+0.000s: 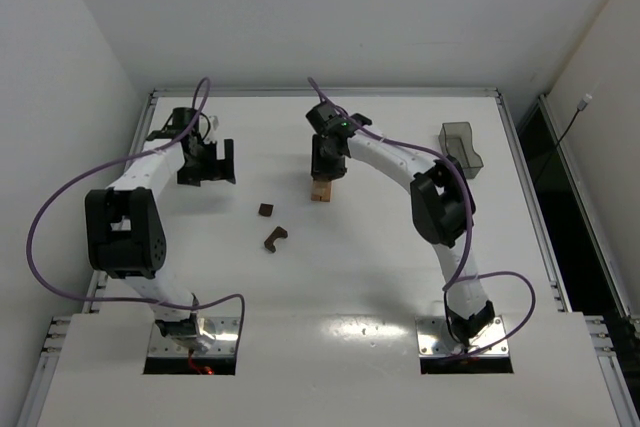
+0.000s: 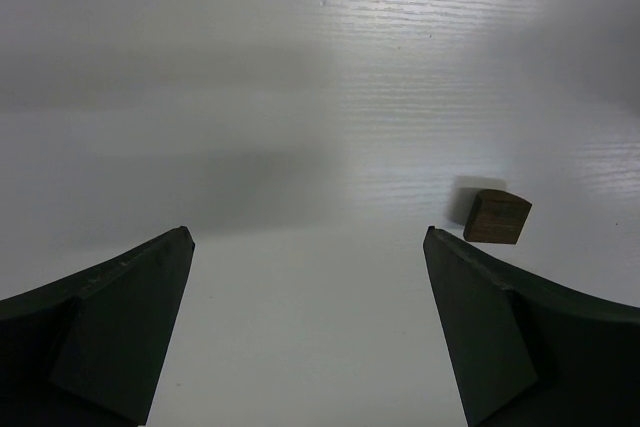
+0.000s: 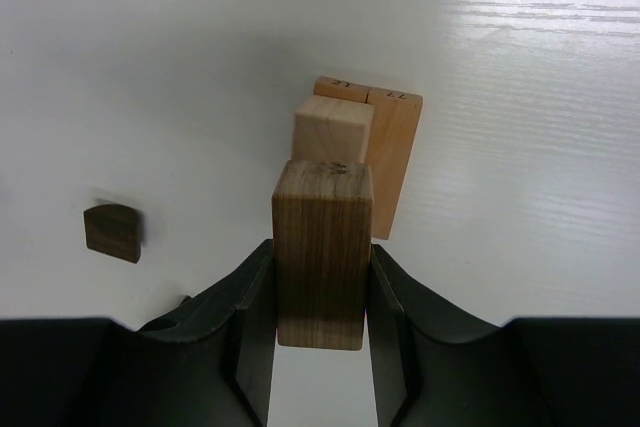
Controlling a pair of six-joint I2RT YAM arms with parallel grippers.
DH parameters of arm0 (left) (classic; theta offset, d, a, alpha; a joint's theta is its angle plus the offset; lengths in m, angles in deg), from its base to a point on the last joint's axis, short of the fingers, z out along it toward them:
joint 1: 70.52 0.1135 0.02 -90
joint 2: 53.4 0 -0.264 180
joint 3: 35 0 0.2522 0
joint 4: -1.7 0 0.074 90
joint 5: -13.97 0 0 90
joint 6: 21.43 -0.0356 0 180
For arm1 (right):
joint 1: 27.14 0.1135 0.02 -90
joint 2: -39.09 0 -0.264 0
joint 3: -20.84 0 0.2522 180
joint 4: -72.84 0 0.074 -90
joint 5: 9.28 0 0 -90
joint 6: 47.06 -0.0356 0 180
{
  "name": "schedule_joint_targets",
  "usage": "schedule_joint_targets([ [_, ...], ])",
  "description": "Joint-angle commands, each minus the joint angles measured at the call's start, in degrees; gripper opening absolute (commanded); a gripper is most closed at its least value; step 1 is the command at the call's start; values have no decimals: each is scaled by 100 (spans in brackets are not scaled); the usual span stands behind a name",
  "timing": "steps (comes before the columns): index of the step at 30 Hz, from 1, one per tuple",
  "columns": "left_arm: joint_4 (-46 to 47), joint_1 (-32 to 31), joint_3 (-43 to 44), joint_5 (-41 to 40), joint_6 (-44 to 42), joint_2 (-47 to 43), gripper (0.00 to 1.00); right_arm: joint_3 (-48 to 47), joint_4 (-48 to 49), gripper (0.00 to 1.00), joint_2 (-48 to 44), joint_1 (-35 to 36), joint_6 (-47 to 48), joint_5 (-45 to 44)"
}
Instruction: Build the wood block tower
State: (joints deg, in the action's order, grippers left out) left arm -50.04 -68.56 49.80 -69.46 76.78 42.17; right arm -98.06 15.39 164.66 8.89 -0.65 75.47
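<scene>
My right gripper (image 3: 321, 249) is shut on a dark brown bar (image 3: 322, 207) and holds it upright just above and in front of the tan stack. The stack is a light tan cube (image 3: 333, 127) on flat tan bars (image 3: 392, 152); in the top view it (image 1: 321, 191) lies under the right gripper (image 1: 327, 169). A small dark brown block (image 1: 266, 211) and a dark notched piece (image 1: 275, 238) lie on the table left of the stack. My left gripper (image 1: 208, 169) is open and empty at the far left; the small dark block (image 2: 496, 215) lies beyond its right finger.
A dark translucent plastic bin (image 1: 462, 147) stands at the far right of the white table (image 1: 400, 267). The small dark block also shows at the left of the right wrist view (image 3: 112, 231). Raised table rails run along the back and sides.
</scene>
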Motion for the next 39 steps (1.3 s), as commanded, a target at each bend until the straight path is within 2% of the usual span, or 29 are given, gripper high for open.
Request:
schedule_joint_targets([
  [1,45,-29,243,11,58,76,100,-314,193,0,36,0,44,42],
  [25,-8,-29,401,117,58,287,100,-419,299,0,265,-52,158,104],
  [29,-60,-29,524,169,58,348,100,-367,299,8,265,-52,158,104],
  [30,-61,-29,524,169,58,348,100,-367,299,15,265,-52,158,104],
  [32,-61,-29,577,169,58,401,100,-367,299,21,265,-52,158,156],
  [39,-61,-29,630,169,58,401,100,-367,352,36,318,-52,158,227],
])
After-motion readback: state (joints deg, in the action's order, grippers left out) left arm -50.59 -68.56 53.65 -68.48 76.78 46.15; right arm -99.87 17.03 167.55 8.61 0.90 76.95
